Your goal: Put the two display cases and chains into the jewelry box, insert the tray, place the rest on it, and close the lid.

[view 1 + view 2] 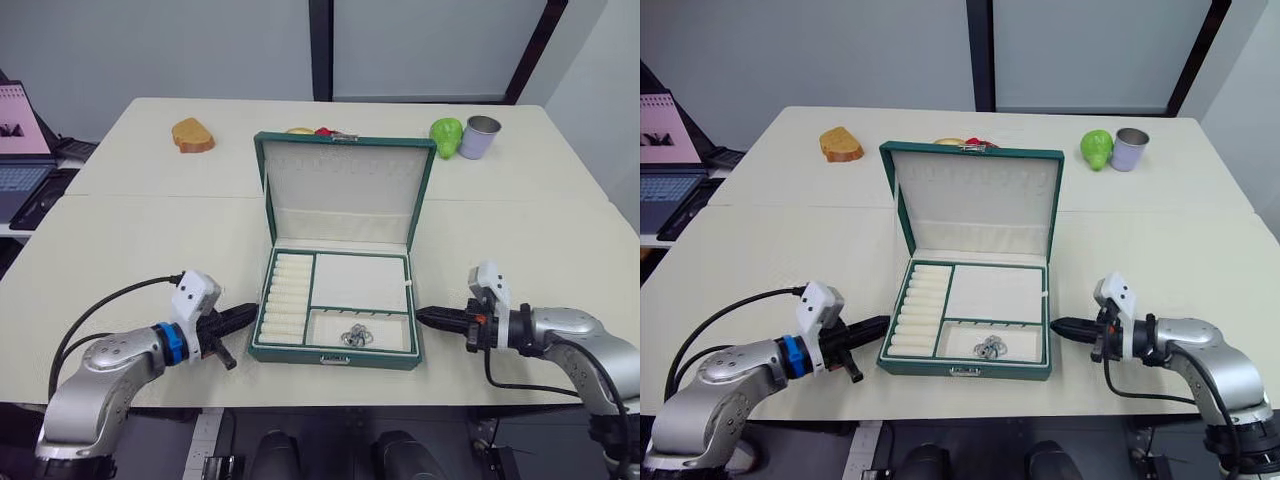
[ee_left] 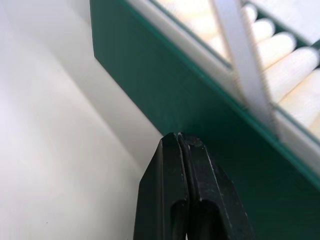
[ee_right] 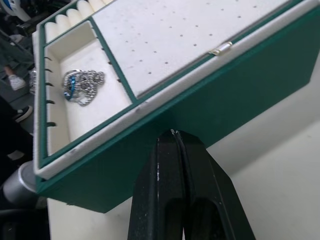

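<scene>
Jewelry box (image 1: pixel 335 357) sits near the front edge of the table (image 1: pixel 120 230), about centred between my two arms. The lid (image 1: pixel 345 190) stands open and upright at the back, cream lining facing me, a row of hooks along its top.

The tray (image 1: pixel 360 281) is seated in the box: ribbed ring rolls in the left column, a plain square compartment at the back right, a long compartment along the front right. The silvery chains (image 1: pixel 356 336) lie in that front compartment, roughly in its middle; the right wrist view shows them as a small tangled cluster (image 3: pixel 81 86) with a bluish glint. Silvery clasp (image 1: pixel 335 359) on the box's front wall. Can't see the display cases.

My left gripper (image 1: pixel 243 315) is low over the table at the box's left wall, near its front-left corner, fingers pressed together, holding nothing. The left wrist view puts the tips (image 2: pixel 178 137) right at the green wall; contact or a hair off, can't tell.

My right gripper (image 1: pixel 424 315) mirrors it at the right wall, fingers also pressed together and empty, tips very near the green side.

Back edge of the table: a brown bread-like item (image 1: pixel 192 135) to the left, a green pear-like thing (image 1: pixel 446 135) and a metal cup (image 1: pixel 479 136) to the right, small yellow and red items (image 1: pixel 318 131) behind the lid. A laptop (image 1: pixel 25 150) sits off the table to the left.
</scene>
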`<state>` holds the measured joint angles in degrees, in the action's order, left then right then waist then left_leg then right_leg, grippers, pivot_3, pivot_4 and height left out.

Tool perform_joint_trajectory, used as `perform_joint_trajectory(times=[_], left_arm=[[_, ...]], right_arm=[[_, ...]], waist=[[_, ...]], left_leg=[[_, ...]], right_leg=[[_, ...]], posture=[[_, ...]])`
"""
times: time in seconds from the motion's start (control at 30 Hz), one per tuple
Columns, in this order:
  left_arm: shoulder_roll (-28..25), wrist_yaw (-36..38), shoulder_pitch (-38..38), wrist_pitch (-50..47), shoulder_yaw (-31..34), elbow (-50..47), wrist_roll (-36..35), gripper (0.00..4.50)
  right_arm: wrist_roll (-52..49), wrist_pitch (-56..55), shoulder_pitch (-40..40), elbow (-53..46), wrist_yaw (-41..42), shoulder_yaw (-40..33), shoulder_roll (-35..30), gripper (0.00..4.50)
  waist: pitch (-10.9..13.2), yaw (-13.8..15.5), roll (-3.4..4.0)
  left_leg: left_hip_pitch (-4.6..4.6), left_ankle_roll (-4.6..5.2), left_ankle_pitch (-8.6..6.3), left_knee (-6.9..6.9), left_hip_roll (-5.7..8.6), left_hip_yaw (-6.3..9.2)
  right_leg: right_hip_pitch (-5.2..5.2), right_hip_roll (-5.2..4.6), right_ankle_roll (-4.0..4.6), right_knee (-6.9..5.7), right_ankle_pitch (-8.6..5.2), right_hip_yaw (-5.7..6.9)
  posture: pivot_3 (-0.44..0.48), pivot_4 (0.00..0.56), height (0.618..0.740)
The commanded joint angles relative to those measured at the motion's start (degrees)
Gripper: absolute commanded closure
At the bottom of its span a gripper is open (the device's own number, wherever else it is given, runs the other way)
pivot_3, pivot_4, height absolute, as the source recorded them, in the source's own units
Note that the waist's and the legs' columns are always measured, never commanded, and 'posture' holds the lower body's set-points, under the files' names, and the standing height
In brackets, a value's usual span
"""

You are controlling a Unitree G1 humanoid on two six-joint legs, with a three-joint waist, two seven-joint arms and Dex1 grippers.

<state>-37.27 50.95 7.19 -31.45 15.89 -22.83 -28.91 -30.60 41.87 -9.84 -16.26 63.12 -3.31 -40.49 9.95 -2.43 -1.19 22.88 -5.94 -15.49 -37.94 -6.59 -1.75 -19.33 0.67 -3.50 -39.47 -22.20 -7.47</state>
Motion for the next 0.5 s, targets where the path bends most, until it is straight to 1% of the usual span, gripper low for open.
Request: perform_joint_trajectory(times=[0.03,0.1,0.2,0.27,0.33,0.4,0.5], left_arm=[[1.54,3.12,7.82,7.35,8.29,-6.53,-3.65,4.49],[3.67,5.33,14.87,12.11,11.23,-9.44,-4.48,4.49],[6.30,8.48,23.09,17.41,13.59,-12.14,-5.78,4.49],[10.01,9.10,26.29,21.57,15.42,-13.08,-8.68,4.49],[11.32,10.05,28.19,23.96,15.67,-13.38,-9.57,4.49],[13.39,12.95,32.05,29.83,14.95,-11.93,-7.16,4.49],[16.42,14.14,35.53,35.74,13.61,-10.45,-5.55,4.49]], right_arm=[[-3.05,-1.48,-4.86,3.37,3.14,-5.34,-3.81,4.50],[-2.82,-2.76,-9.35,8.09,3.66,-5.79,-4.74,4.50],[-0.77,-6.27,-15.47,15.17,4.15,-5.14,-4.71,4.50],[1.44,-10.06,-20.40,21.61,4.30,-4.24,-4.13,4.50],[2.82,-12.66,-23.55,26.02,4.73,-3.58,-3.66,4.50],[6.05,-17.81,-29.51,33.67,4.55,-2.09,-2.39,4.50],[8.91,-23.51,-35.73,41.81,3.71,-1.08,0.01,4.50]], waist=[[0.00,-0.07,0.00],[0.00,-0.26,-0.01],[0.02,-0.34,-0.04],[0.04,-0.29,-0.04],[0.04,0.02,-0.03],[0.04,0.03,-0.04],[0.05,-0.67,-0.03]], left_leg=[[-0.02,0.00,0.00,0.00,0.00,-0.03],[-0.07,0.01,-0.01,0.02,-0.01,-0.02],[-0.10,0.03,-0.02,0.01,0.00,0.05],[-0.09,0.05,-0.03,0.00,0.01,0.04],[-0.09,0.17,-0.09,-0.02,0.02,0.03],[-0.09,0.22,-0.12,-0.02,0.02,0.06],[-0.09,0.21,-0.12,-0.01,0.04,-0.08]], right_leg=[[0.02,-0.01,0.00,0.04,0.00,-0.03],[0.07,0.00,0.01,0.08,0.00,0.00],[0.17,0.01,0.01,0.10,0.00,0.04],[0.22,0.01,0.01,0.20,0.00,-0.01],[0.28,-0.01,0.00,0.36,0.01,-0.02],[0.28,0.00,0.00,0.37,0.01,-0.01],[0.26,0.00,0.01,0.43,0.02,-0.17]], posture=[[0.000,0.150,0.740],[0.000,0.150,0.740],[0.000,0.150,0.740],[0.000,0.150,0.740],[0.000,0.150,0.740],[0.000,0.150,0.740],[0.000,0.150,0.740]])
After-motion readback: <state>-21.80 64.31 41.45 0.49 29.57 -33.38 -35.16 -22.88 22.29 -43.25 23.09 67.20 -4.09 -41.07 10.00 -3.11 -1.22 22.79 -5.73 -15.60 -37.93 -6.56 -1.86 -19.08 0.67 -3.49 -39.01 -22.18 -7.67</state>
